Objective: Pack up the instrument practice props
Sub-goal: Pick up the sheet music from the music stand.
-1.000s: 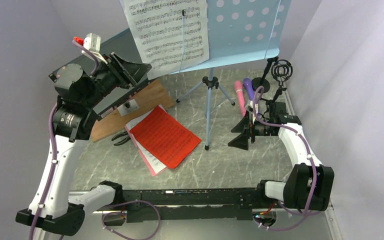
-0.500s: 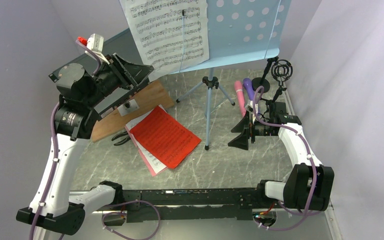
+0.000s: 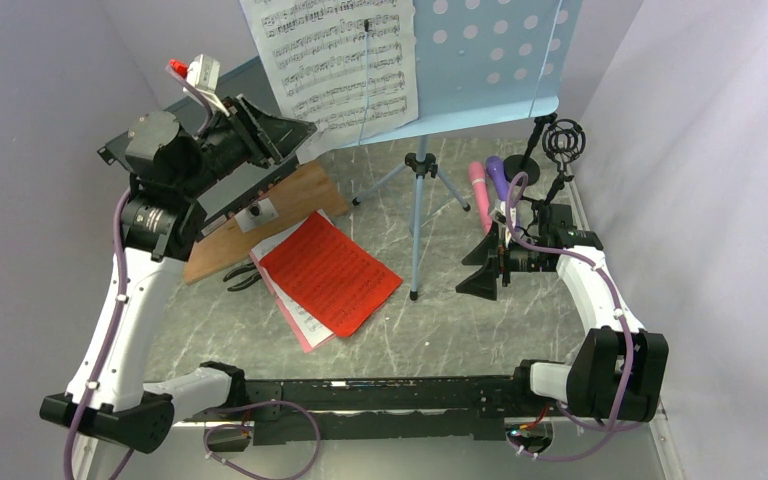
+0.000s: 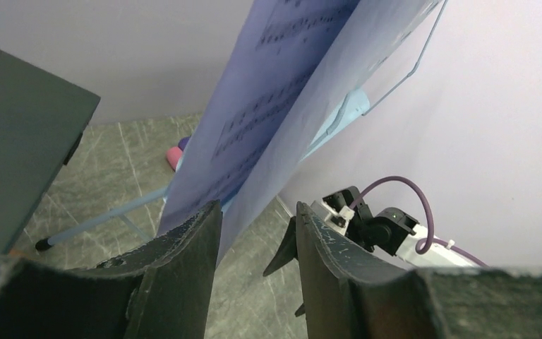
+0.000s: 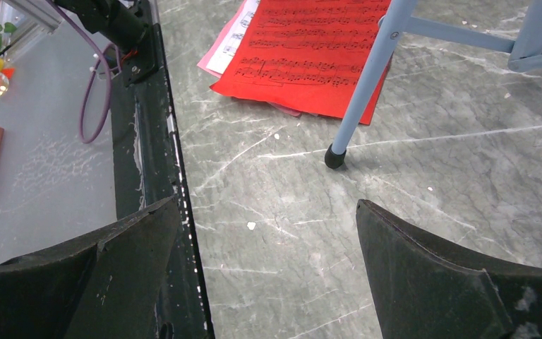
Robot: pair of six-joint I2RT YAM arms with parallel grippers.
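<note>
Between left jaws: white sheet edge, jaws parted, not pinching | right jaws wide apart

Black pliers beside wooden board

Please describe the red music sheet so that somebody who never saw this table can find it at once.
Find the light-blue music rack on its tripod at the back of the table. Left of the tripod's legs, a stack of pages lies on the table, and the red sheet is on top. It alone is bright red; under it lie a pink page and a white page.
</note>
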